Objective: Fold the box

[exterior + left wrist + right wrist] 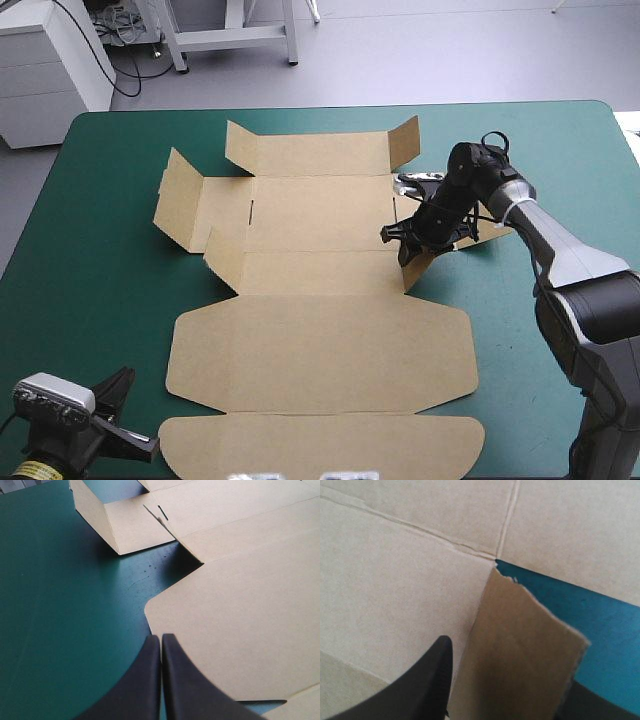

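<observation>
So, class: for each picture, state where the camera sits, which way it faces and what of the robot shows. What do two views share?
High view: above and behind the robot, facing forward and down at the table and box; both arms show.
Left wrist view: low, near left, facing across the box; shut left gripper shows.
Right wrist view: close above the box's right side; the right gripper straddles a raised flap.
Shared: high view shows that flap too.

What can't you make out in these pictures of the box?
High view: the right gripper covers most of the box at its right flap.
Right wrist view: that flap hides the table beyond it.
Left wrist view: the box's right half lies outside the picture.
</observation>
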`<move>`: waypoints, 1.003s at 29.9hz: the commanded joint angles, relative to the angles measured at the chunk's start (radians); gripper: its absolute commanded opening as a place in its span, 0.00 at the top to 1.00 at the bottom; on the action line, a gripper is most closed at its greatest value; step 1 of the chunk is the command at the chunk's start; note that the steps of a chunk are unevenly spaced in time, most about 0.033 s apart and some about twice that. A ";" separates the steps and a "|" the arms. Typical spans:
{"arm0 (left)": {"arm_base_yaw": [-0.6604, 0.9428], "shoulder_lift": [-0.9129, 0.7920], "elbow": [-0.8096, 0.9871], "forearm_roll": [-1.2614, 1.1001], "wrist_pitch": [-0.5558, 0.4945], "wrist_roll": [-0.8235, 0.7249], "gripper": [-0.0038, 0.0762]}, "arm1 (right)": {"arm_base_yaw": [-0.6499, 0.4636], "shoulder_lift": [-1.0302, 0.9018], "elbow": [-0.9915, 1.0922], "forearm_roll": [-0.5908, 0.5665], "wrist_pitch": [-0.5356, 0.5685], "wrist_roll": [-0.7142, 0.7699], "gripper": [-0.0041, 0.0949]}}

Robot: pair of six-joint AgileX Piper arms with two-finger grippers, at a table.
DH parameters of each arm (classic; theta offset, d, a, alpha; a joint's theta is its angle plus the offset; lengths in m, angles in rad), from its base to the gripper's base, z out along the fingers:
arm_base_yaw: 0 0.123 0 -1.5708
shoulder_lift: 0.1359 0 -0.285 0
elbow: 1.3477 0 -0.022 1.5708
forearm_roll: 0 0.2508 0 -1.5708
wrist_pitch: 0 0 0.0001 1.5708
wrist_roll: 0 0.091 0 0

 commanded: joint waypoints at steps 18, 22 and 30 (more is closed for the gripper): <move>0.003 0.012 -0.033 -0.017 -0.071 -0.008 0.96 | 0.032 -0.047 -0.204 -0.168 0.026 -0.224 0.98; 0.003 0.012 -0.033 -0.017 -0.071 -0.008 0.96 | 0.060 -0.047 -0.206 -0.219 0.026 -0.370 0.98; 0.003 0.012 -0.033 -0.017 -0.071 -0.008 0.96 | 0.172 -0.045 -0.206 -0.410 0.026 -0.616 0.98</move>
